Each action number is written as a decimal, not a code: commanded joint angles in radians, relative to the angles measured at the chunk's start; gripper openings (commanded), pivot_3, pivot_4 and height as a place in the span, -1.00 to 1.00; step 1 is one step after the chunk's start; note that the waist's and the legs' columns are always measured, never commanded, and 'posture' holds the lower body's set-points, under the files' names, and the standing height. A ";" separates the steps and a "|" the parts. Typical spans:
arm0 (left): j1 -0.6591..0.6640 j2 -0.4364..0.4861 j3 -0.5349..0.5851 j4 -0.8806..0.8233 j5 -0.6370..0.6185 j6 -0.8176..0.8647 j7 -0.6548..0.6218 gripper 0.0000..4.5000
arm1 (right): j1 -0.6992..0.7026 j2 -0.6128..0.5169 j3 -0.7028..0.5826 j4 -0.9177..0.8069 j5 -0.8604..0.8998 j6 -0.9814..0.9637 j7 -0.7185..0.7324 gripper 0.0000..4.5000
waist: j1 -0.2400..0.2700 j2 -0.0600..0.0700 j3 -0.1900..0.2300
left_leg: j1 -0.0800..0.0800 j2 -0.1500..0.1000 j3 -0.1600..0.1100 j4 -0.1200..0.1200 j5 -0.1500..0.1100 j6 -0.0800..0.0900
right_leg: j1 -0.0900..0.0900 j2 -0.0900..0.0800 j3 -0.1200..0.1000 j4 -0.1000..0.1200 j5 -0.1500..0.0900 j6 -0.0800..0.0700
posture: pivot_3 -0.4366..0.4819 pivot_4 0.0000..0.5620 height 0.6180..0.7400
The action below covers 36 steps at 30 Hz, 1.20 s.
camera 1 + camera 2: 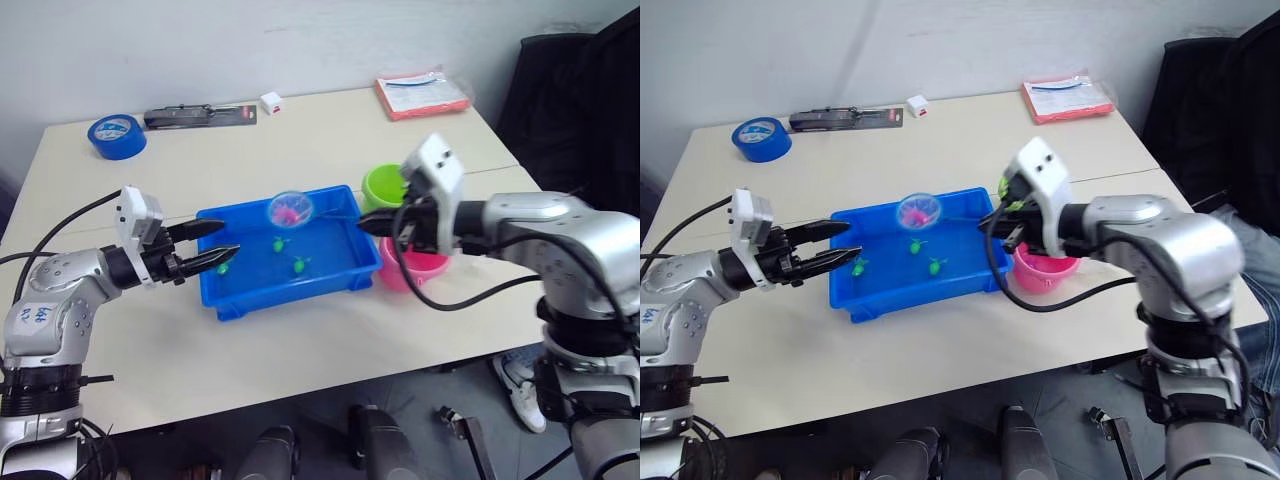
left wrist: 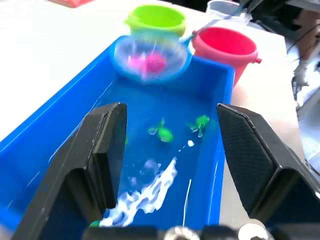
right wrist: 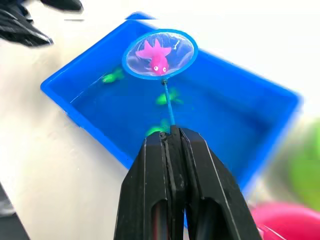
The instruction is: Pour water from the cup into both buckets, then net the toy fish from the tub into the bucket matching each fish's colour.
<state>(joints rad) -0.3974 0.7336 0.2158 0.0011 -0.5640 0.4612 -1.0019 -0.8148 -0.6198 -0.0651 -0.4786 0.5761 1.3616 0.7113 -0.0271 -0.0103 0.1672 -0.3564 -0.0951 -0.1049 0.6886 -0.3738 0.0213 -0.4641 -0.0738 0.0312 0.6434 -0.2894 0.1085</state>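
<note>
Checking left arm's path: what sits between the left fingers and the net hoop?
Left wrist view: open water of the tub with two green fish, between the left gripper and net.

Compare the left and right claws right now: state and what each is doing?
The left claw is open and empty, at the blue tub's left end; the right claw is shut on the net's thin handle at the tub's right end. The left one holds nothing, while the right one's net carries a pink fish above the tub. Both have two black fingers and point toward the tub.

Lime green plastic bucket part-hidden behind right gripper; clear plastic beaker cut by frame edge, blurred.
</note>
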 commanded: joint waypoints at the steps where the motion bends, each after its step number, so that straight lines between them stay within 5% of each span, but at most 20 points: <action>1: -0.081 -0.021 -0.043 0.070 0.028 -0.055 -0.047 0.38 | 0.038 -0.096 -0.148 -0.092 0.059 0.043 0.014 -0.65 | 0.001 0.000 0.000 | 0.000 0.000 0.000 0.000 0.000 0.000 | 0.000 0.000 0.000 0.000 0.000 0.000 | -0.05 -0.47 1.00; 13: -0.341 -0.124 -0.168 0.404 0.128 -0.199 -0.199 0.38 | 0.404 -0.403 -0.424 -0.251 0.017 -0.072 0.012 -0.65 | 0.032 0.000 0.000 | 0.000 0.000 0.002 0.001 0.000 0.000 | 0.000 0.000 0.001 0.000 0.000 0.001 | -0.05 -0.47 1.00; 24: -0.401 -0.150 -0.183 0.506 0.163 -0.252 -0.263 0.38 | 0.796 -0.441 -0.414 -0.321 -0.311 -0.604 -0.017 -0.65 | 0.045 -0.001 0.000 | -0.001 0.000 0.002 0.003 0.000 0.000 | 0.000 0.000 0.001 0.000 0.001 0.001 | -0.05 -0.47 1.00; 36: -0.325 -0.120 -0.161 0.390 0.144 -0.188 -0.265 0.38 | 1.071 -0.405 -0.377 -0.130 -0.768 -1.278 -0.107 -0.65 | 0.051 -0.001 0.000 | 0.000 -0.001 0.003 0.006 0.000 0.000 | 0.001 0.001 0.001 0.000 0.001 0.001 | -0.05 -0.47 1.00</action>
<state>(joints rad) -0.7311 0.5961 0.0238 0.4413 -0.4021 0.2693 -1.2689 0.2410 -1.0253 -0.4324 -0.6435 -0.0897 0.2217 0.6537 0.0237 -0.0114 0.1669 -0.3566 -0.0962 -0.1023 0.6949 -0.3736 0.0218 -0.4634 -0.0732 0.0320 0.6432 -0.2887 0.1097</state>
